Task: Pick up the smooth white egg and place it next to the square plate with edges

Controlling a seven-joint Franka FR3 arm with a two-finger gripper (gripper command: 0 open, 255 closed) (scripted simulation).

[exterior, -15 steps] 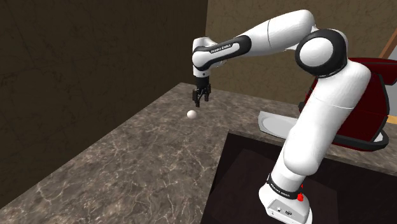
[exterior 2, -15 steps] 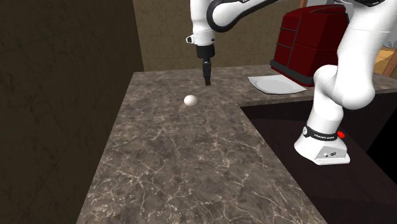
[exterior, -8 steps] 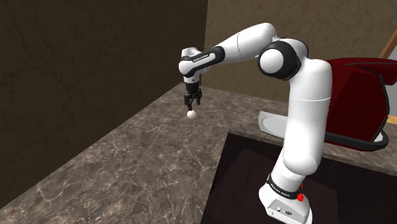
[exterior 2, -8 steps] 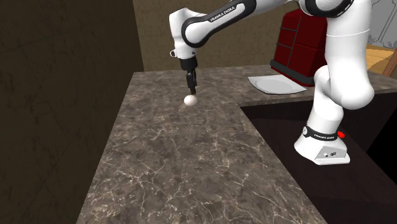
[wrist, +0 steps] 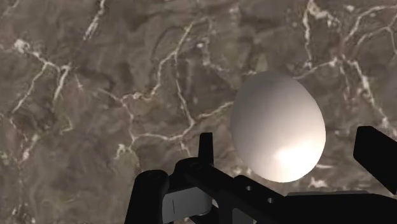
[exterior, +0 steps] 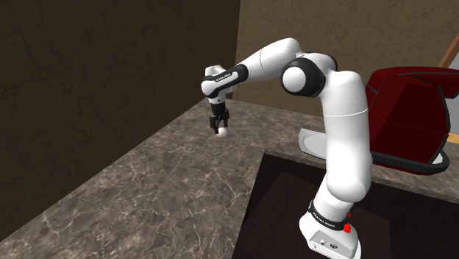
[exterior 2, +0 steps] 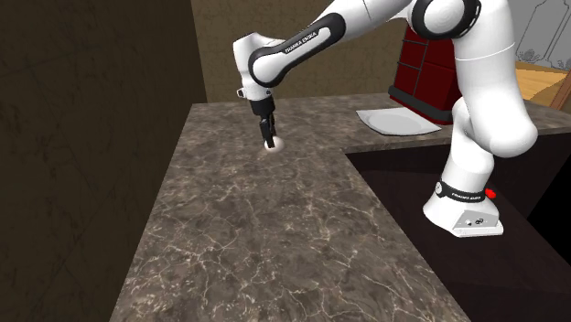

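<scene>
One white egg [wrist: 278,121] lies on the counter [wrist: 95,95] within the wide-open pincer [wrist: 289,153], clear of both sides

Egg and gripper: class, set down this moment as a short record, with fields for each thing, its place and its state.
egg: white, lying on the marbled counter, between the fingers
gripper: open, one finger on each side of the egg, not touching it
plate: pale, square, by the red appliance, well apart from the egg
task stage: egg not yet grasped
</scene>
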